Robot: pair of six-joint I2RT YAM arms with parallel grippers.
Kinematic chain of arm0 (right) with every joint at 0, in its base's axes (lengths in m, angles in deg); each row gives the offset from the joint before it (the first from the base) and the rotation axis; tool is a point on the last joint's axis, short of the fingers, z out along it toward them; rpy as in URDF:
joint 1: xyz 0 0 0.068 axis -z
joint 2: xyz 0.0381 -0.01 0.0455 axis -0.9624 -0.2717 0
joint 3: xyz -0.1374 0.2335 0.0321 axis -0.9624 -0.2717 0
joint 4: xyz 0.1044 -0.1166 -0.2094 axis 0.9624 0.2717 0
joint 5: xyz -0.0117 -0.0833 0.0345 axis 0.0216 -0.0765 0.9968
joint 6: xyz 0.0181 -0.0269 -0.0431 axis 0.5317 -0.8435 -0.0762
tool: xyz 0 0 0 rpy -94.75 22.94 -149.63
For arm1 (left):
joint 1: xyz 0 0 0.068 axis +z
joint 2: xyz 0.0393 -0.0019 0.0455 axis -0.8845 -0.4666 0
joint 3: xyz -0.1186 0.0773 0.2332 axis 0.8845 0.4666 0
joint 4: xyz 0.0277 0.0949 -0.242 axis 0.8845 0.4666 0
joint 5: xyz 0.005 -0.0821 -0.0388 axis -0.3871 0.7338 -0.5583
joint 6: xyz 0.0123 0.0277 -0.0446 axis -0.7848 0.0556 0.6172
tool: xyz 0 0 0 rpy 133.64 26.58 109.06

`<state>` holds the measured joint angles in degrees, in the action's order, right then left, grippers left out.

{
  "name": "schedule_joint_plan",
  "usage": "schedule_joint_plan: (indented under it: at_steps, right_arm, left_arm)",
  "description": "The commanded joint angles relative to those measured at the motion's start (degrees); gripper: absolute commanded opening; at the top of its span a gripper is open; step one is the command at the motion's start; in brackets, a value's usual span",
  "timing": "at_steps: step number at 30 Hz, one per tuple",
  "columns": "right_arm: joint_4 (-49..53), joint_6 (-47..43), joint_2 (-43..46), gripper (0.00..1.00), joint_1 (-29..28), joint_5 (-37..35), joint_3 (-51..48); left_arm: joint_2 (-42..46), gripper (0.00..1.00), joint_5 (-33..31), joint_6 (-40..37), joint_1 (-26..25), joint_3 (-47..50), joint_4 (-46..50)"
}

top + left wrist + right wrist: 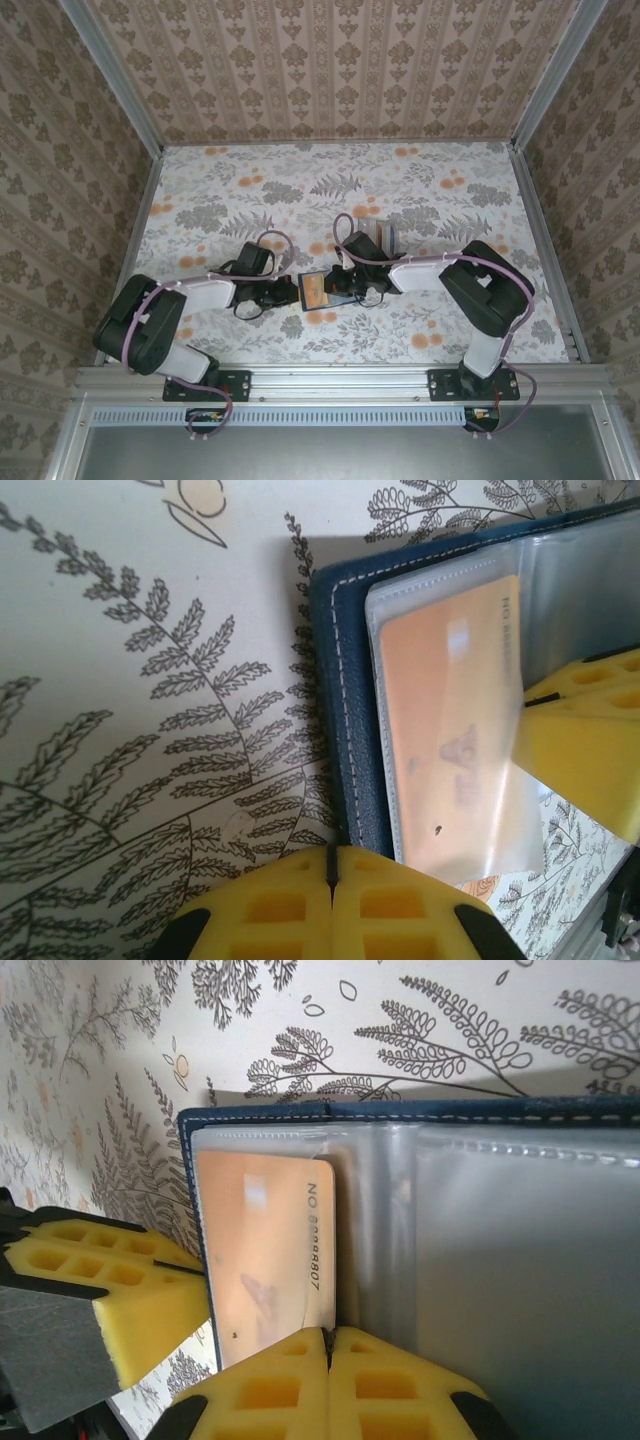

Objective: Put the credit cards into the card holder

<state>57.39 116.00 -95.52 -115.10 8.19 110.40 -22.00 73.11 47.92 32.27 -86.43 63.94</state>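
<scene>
Gripping card holder (335, 700), left tool (332, 880), right tool (328, 1355) opposed

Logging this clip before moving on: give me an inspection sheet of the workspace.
Surface: floral tablecloth, flat.
Job's things: card holder lies open, orange card in a clear sleeve; empty clear sleeve in the holder's other half.
Clutter: clear slotted rack.
Grippers: left gripper and right gripper each shut on the card holder.
Cables: purple cables looped along both arms.
Surroundings: patterned walls, metal frame.
</scene>
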Motion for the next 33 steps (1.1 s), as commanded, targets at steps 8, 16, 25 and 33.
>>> schedule_joint_plan:
  at_steps: [8,16,25,33]
  right_arm:
    - [-1.67,-2.22,-0.64,0.17,-0.38,4.69,-0.03]
    - [2.55,-3.93,6.76,0.31,-0.33,-4.14,-3.48]
    - [11.54,-9.16,14.61,0.35,-0.35,-12.12,-5.21]
    - [20.01,-13.32,18.15,0.43,-0.36,-19.42,-5.47]
  left_arm:
    - [-4.58,0.01,-6.10,-1.59,0.73,-1.86,-0.34]
    - [-2.65,0.04,-7.15,-1.82,1.54,-1.91,0.80]
    - [-0.60,0.10,-8.12,-3.40,2.20,-2.97,1.80]
    - [4.06,0.26,-12.05,-4.96,2.05,-2.80,3.26]
